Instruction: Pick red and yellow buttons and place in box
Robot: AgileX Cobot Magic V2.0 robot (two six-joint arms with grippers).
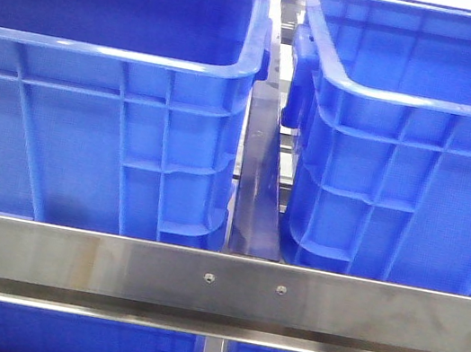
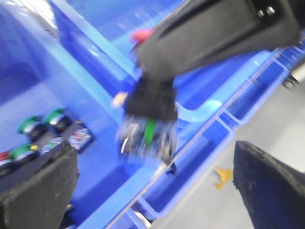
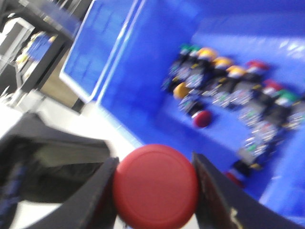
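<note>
My right gripper (image 3: pixel 155 192) is shut on a round red button (image 3: pixel 156 183), its cap held between both fingers above a blue crate (image 3: pixel 138 90). On that crate's floor lies a pile of buttons, among them yellow ones (image 3: pixel 208 53) and a red one (image 3: pixel 202 119). In the left wrist view my left gripper (image 2: pixel 155 191) is open and empty over a crate rim (image 2: pixel 200 107). The right arm (image 2: pixel 214 28) crosses that view, with a blurred button body (image 2: pixel 147 136) hanging under it and a red sliver (image 2: pixel 142 34) beside it. Neither gripper shows in the front view.
Two large blue crates stand side by side, one left (image 1: pixel 112 49) and one right (image 1: pixel 413 102), with a narrow gap (image 1: pixel 259 189) between them. A steel rail (image 1: pixel 217 282) runs across in front. Green buttons (image 2: pixel 43 126) lie in the crate under my left gripper.
</note>
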